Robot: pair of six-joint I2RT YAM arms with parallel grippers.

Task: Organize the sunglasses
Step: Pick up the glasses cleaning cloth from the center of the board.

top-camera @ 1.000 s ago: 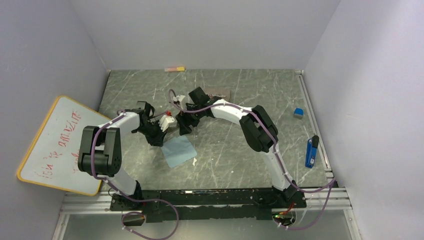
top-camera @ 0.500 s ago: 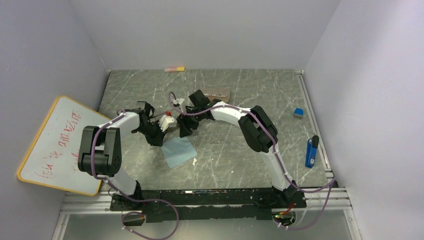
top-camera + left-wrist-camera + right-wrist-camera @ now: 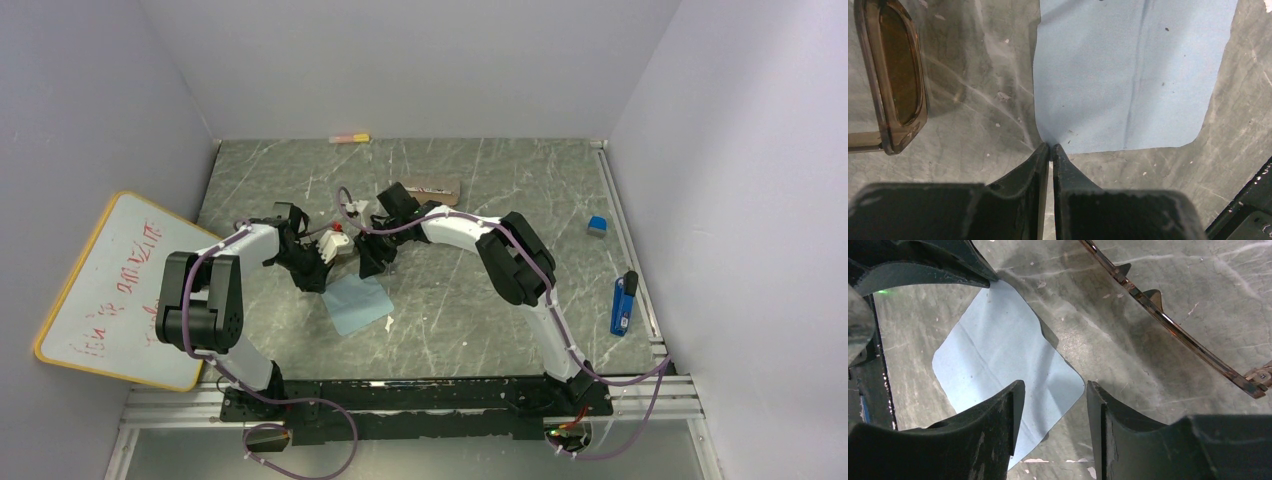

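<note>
Clenches the left gripper [image 3: 1050,147] on a corner of the cloth [image 3: 1133,75]: fingertips pressed together, the blue edge tapering right into them. Holds the right gripper [image 3: 1054,386] released, jaws well apart with nothing between them, just above another rounded corner of the cloth.

Seen from above: both grippers close together over the middle of the table [image 3: 480,300], the cloth spread toward the near edge just below them. In the right wrist view, a dark shadow under the cloth's edge between its two gripper-side corners.

Sunglasses [image 3: 895,75]: the amber pair, lying on the table near the cloth but not touching it. In the left wrist view, one brown lens in its thin frame at the left edge, bare table between it and the cloth. In the right wrist view, the frame's rim running diagonally across the upper right, nose pads showing, a hinge at the right edge, clear of the cloth and of the right fingers. From above, mostly hidden behind the grippers.

Elsewhere: a brown case [image 3: 432,187] beyond the right gripper, toward the far wall; a whiteboard [image 3: 105,290] at the table's left; a small blue block [image 3: 597,226] and a blue marker [image 3: 622,303] near the right edge, well apart from the cloth.
</note>
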